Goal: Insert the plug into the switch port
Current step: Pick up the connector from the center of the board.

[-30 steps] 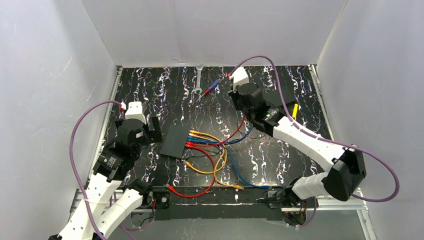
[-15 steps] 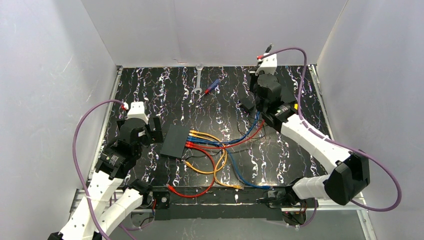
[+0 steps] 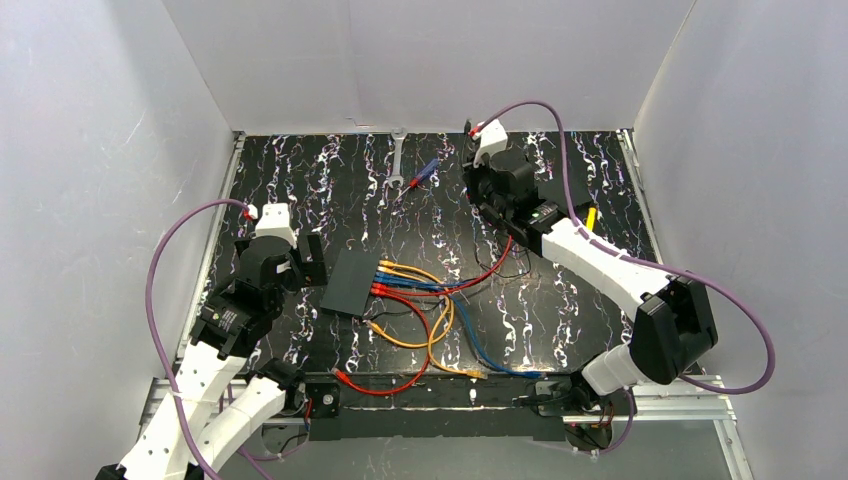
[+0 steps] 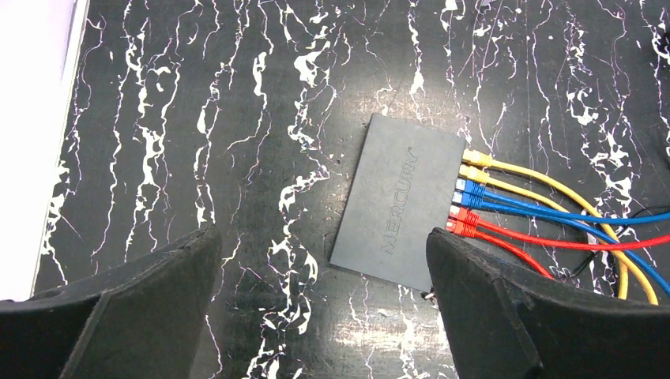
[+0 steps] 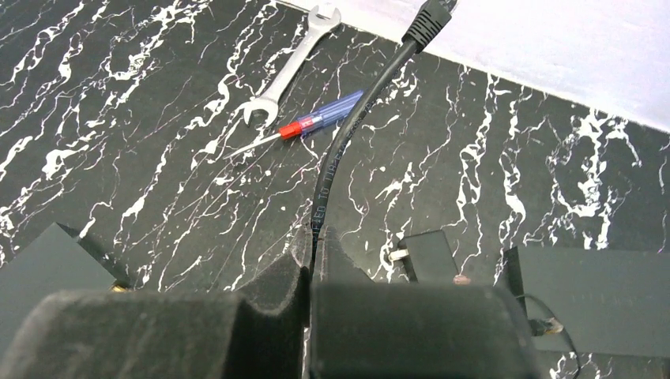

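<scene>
Your flat matte-black rectangular switch (image 4: 399, 201), with yellow, blue and red leads (image 4: 472, 196) plugged along its right edge, sits right of centre between your left gripper (image 4: 321, 241) fingers, which are spread wide. Your right gripper (image 5: 310, 257) pinches a black round cable (image 5: 340, 150), with its black moulded plug (image 5: 427, 20) at the frame's top.

The plug (image 5: 427, 17) tip runs off the top edge.

Table (image 4: 197, 118) black with white marble veining, smooth, faintly glossy; switch (image 4: 399, 201) matt black plastic, lettering embossed; wrench (image 5: 288, 69) near the far edge bare satin metal; screwdriver (image 5: 320, 120) translucent blue plastic, red collar; plug (image 5: 427, 17) and cable (image 5: 336, 158) matt black, rubbery; right gripper (image 5: 310, 257) pads (image 5: 197, 324) matt, foam-like.
</scene>
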`<state>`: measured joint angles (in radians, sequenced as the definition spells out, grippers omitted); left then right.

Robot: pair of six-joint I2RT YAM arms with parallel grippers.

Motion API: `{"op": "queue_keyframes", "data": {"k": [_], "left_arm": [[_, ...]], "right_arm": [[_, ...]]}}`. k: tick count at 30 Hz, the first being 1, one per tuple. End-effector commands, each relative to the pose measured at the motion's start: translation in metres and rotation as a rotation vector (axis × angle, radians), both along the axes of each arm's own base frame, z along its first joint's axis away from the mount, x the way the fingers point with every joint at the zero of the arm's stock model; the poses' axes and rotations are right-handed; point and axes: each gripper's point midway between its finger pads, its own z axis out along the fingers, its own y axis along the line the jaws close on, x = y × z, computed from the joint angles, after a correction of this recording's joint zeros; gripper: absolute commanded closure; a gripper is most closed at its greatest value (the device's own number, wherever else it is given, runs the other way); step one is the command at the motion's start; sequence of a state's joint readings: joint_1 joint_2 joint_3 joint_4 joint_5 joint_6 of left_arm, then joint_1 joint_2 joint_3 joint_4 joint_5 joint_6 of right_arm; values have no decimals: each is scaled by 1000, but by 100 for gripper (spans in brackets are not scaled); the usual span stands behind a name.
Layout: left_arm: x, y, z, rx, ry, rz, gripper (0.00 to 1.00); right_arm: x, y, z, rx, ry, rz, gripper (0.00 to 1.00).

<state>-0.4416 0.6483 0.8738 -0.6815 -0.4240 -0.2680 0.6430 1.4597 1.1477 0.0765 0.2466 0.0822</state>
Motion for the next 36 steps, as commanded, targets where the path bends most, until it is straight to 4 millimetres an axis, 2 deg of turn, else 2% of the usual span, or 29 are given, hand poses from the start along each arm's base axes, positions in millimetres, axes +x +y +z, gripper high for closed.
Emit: {"op": "queue_keyframes", "data": {"k": [1, 3, 6, 9, 11, 12, 14, 21, 24, 29, 33, 36], "left_arm": [[1, -1, -1, 4, -1, -11, 1], [1, -1, -2, 7, 1, -12, 1], [1, -1, -2, 8, -2, -9, 1], [1, 0, -2, 8, -3, -6, 1], [1, 0, -1, 7, -5, -7, 1], [1, 0, -1, 7, -5, -8, 1], [1, 0, 0, 6, -7, -8, 1], [0, -1, 0, 3, -9, -13, 1], [0, -2, 0, 1, -9, -16, 1], [0, -2, -1, 2, -8, -16, 1], [0, -1, -1, 4, -9, -12, 1], [0, -2, -1, 1, -9, -16, 1]], "right_arm": [[10, 1, 50, -21, -194, 37, 99], [15, 1, 67, -29, -263, 35, 99], [18, -2, 109, 7, -415, 11, 99], [13, -12, 150, 50, -568, -20, 99], [9, -19, 164, 77, -636, -47, 99], [9, -20, 163, 80, -648, -53, 99], [14, -14, 153, 57, -625, -33, 99], [17, 16, 83, 101, -520, 86, 99], [15, 48, 54, 105, -494, 236, 99], [20, 94, 23, 63, -486, 439, 99], [43, 109, 4, -33, -521, 439, 99], [66, 111, 2, -94, -569, 389, 99]]}}
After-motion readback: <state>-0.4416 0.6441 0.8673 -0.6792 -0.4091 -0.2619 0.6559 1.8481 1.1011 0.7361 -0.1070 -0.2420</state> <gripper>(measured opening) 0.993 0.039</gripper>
